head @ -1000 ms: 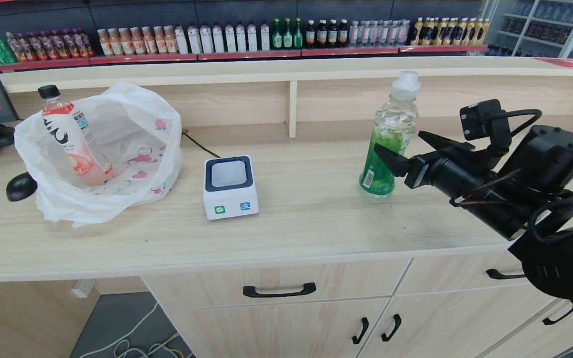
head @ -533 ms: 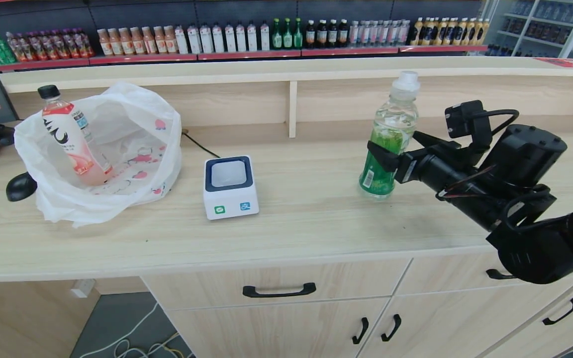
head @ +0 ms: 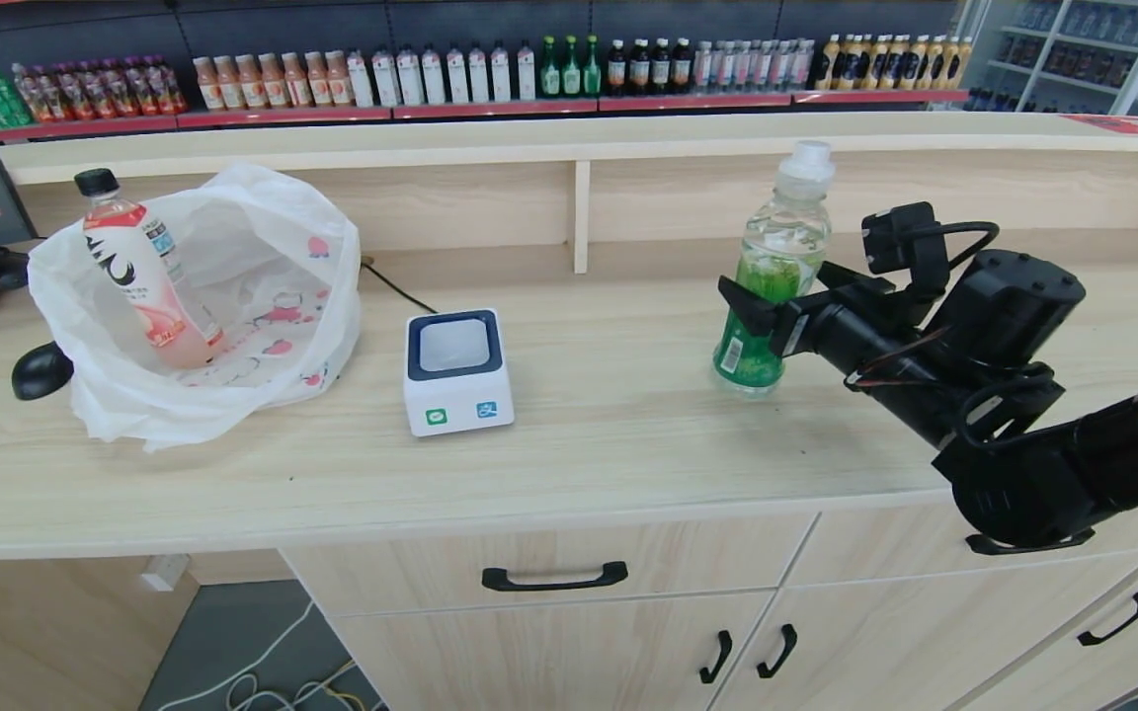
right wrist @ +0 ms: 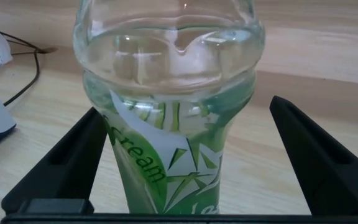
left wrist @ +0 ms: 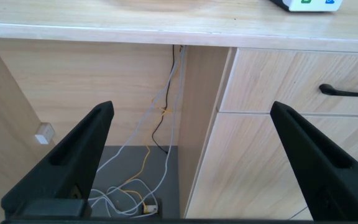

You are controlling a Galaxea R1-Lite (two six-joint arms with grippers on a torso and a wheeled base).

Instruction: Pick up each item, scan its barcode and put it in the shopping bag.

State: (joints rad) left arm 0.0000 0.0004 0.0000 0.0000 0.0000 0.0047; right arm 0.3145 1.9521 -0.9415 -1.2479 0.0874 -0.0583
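**Inspector:** Item under review?

**Assessor:** Green-labelled bottle [head: 774, 286], clear with a white cap. It stands upright on the desk [head: 579, 444], well to the right of the scanner [head: 457, 370]. In my judgement it is not yet lifted.

**Inspector:** Grip status?

**Assessor:** The right end effector [right wrist: 188, 168] has its fingers apart, one on each side of the bottle's labelled waist. One finger lies close to the label and the other is clear of it. No clamp is made.

**Inspector:** Recommendation?

**Assessor:** Centre the bottle between the fingers and close on the waist, below the bulging shoulder. Then lift straight up. The bottle is tall, so an off-centre close would likely tip it. Its barcode is visible from here, so keep the label uncovered for the scanner.

**Inspector:** Surroundings?

**Assessor:** The shopping bag [head: 327, 306] sits open at the desk's left with a pink bottle [head: 144, 286] leaning inside. The left end effector [left wrist: 185, 162], fingers apart and empty, hangs at desk-top height in front of the desk edge.
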